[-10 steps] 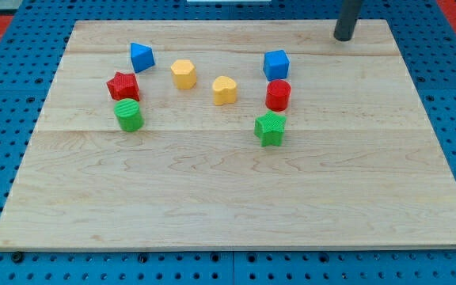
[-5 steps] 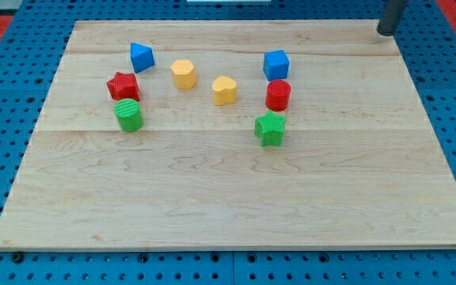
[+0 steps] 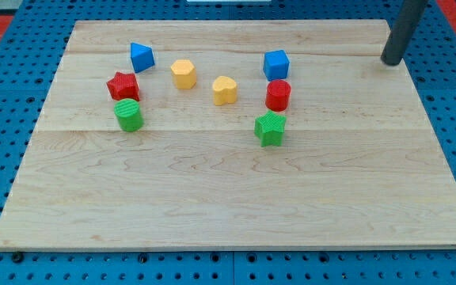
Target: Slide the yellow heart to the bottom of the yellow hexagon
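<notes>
The yellow heart [image 3: 225, 90] lies on the wooden board [image 3: 236, 198], just right of and slightly below the yellow hexagon [image 3: 183, 74]. The two are apart. My tip [image 3: 391, 61] is at the board's upper right edge, far to the right of both yellow blocks and well right of the blue cube [image 3: 276, 64]. It touches no block.
A blue triangle [image 3: 141, 57], a red star [image 3: 123, 85] and a green cylinder [image 3: 128, 115] stand left of the hexagon. A red cylinder [image 3: 278, 95] and a green star [image 3: 270, 128] stand below the blue cube, right of the heart.
My tip moved right along the top edge, then came down the right side of the board. No block has moved.
</notes>
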{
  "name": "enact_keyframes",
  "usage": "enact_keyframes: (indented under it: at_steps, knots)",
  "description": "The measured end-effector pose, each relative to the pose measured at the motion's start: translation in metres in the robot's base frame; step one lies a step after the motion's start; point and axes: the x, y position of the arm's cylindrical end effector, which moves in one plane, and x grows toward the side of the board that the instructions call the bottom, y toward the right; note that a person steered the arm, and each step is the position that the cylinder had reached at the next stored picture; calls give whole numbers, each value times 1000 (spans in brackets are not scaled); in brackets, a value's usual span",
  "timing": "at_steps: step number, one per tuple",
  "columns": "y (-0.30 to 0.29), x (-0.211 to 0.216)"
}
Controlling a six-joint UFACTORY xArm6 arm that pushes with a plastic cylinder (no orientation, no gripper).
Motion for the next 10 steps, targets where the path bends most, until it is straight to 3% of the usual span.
enact_keyframes:
  at_steps: [1, 4, 5, 8, 10]
  knots:
    - [-30, 66]
    - [-166, 199]
    - [-261, 206]
    - [-264, 86]
    - [-258, 70]
